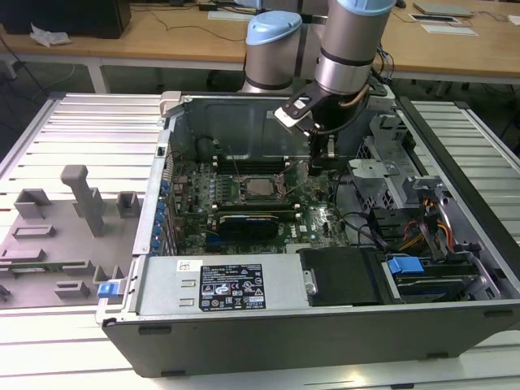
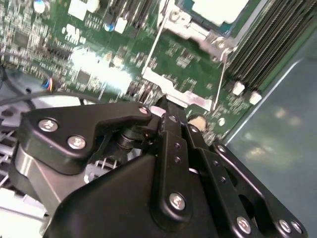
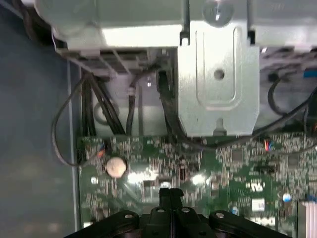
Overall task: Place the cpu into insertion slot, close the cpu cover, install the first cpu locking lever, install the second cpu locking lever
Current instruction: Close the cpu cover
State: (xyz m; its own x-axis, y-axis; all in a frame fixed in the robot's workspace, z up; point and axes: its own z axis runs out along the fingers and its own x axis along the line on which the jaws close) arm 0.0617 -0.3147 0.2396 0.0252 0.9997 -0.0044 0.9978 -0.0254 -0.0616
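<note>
In the exterior view the cpu [image 1: 261, 188] lies flat in the insertion slot [image 1: 245, 188] in the middle of the green motherboard. In the second wrist view its pale top [image 2: 220, 9] shows inside the silvery cpu cover [image 2: 190, 29], which lies down over it. Thin wire levers stand up from the socket. My gripper [image 1: 319, 166] hangs low over the board on the exterior view's right of the socket. Its black fingers [image 3: 167, 194] are pressed together with nothing between them. Their tip [image 2: 163, 106] is close to a metal tab at the socket's edge.
A silver drive cage [image 3: 218, 74] and black cables [image 3: 99, 109] stand beyond the board's edge, near a coin battery [image 3: 116, 167]. Memory slots [image 2: 267, 44] flank the socket. A black card [image 1: 252, 219], the case's front wall [image 1: 236, 288] and a grey fixture [image 1: 85, 199] lie around.
</note>
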